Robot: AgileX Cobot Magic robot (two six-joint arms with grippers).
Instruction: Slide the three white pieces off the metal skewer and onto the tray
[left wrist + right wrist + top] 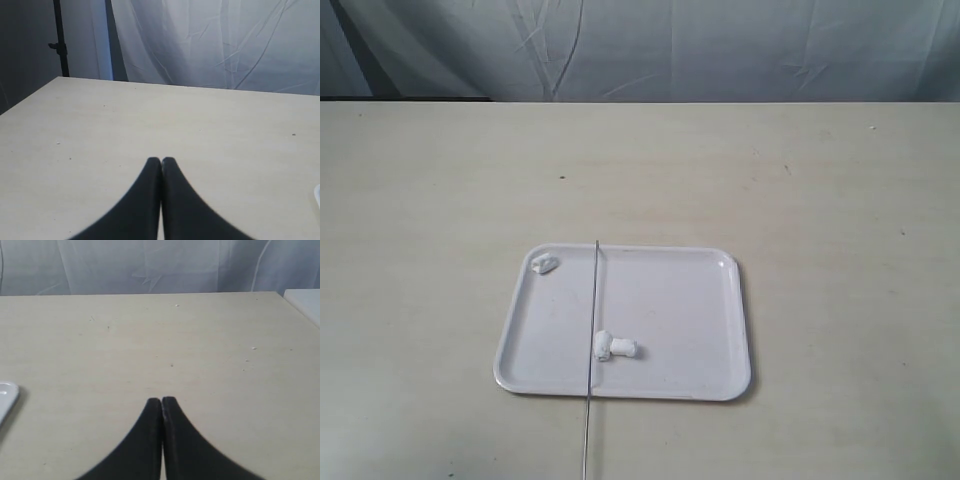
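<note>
Skewer [594, 320] across tray [715, 320] on table [820, 180], white pieces [620, 348] beside it (one in a corner); left pincer [161, 161], right pincer [162, 401] pressed together.

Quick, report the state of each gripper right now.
Left gripper: shut, fingertips pressed together, holding nothing.
Right gripper: shut, fingertips pressed together, holding nothing.
</note>
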